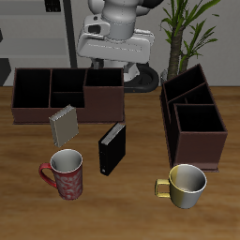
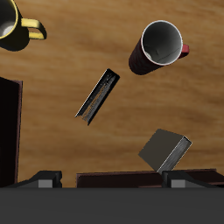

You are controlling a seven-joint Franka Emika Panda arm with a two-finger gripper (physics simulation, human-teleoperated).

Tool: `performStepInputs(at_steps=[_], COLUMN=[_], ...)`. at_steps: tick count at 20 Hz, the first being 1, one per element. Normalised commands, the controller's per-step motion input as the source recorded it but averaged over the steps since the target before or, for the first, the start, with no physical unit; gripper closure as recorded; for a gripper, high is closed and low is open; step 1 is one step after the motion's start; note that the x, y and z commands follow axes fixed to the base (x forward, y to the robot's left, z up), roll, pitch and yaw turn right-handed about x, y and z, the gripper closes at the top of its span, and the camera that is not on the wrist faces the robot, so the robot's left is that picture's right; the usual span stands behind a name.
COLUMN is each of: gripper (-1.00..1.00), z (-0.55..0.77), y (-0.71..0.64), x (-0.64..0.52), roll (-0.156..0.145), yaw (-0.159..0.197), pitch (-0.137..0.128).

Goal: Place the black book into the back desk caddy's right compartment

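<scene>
Nothing of the task had been accomplished yet, judging by how things lay. The black book [image 1: 112, 149] stood upright on the table [image 1: 131, 211], in front of the back desk caddy [image 1: 67, 95] and a little toward its right compartment [image 1: 103, 91], which held nothing that could be seen. The gripper [image 2: 112, 178] hung high above the book, apart from it; only the finger ends showed at the wrist view's edge, spread well apart with nothing between them (so the claw read as wide and empty). What remained, I judged, was everything: descend to the book, grasp it, carry it back over the caddy and lower it into that end section.

Counted: one black book; two desk caddies, the back one and a second caddy [image 1: 192, 120] seen end-on, well to the side of the book; one grey book standing just in front of the back caddy; two mugs, a red mug [image 1: 66, 174] and a yellow mug [image 1: 185, 184], both nearer the table's front edge than the book.
</scene>
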Motion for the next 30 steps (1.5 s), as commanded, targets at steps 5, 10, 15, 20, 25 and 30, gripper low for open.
performStepInputs(at_steps=[5, 10, 15, 20, 25, 30], gripper=[-1.0, -1.0, -1.0, -1.0, -1.0, -1.0], z=[0.0, 0.0, 0.09, 0.05, -0.1, -0.18], y=[-0.03, 0.04, -0.01, -0.03, 0.0, -0.02], x=[0.0, 0.05, 0.11, 0.12, 0.15, 0.19], roll=[-0.015, -0.021, -0.009, 0.019, 0.009, -0.005], yaw=[-0.001, -0.033, -0.054, -0.107, -0.101, -0.06], pitch=[-0.004, -0.007, -0.04, -0.05, -0.028, 0.005])
